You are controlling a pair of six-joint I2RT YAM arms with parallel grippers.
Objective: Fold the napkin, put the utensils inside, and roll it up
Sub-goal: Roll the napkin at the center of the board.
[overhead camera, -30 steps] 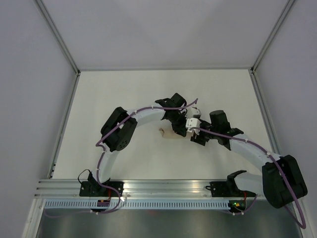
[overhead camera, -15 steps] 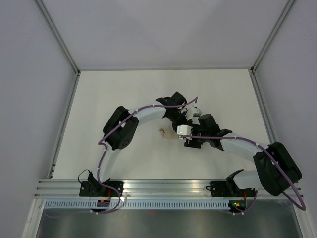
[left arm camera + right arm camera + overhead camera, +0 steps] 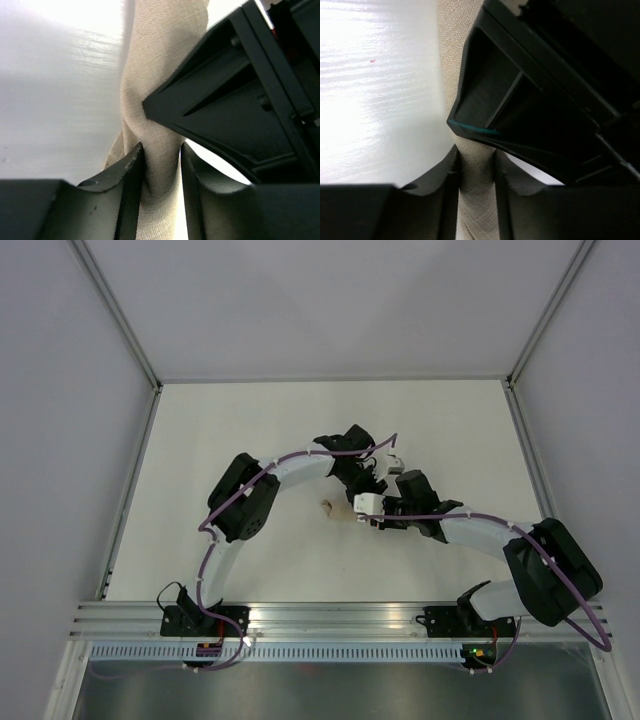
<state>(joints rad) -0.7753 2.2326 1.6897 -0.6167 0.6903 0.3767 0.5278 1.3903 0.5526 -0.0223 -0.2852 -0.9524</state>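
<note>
Right pincer (image 3: 476,167) slid onto napkin (image 3: 451,60); white table (image 3: 380,100)

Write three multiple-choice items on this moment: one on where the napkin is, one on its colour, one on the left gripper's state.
1. Where is the napkin?
A) in the middle of the table
B) in the far left corner
C) on the metal rail

2. What colour is it?
A) blue
B) beige
C) red

3. The left gripper is:
A) wide open over a bare surface
B) out of view
C) closed on the napkin

Key:
1 A: the top view shows it mid-table, where the two wrists meet.
2 B: both wrist views show a tan weave.
3 C: its fingers pinch the cloth from both sides.
</note>
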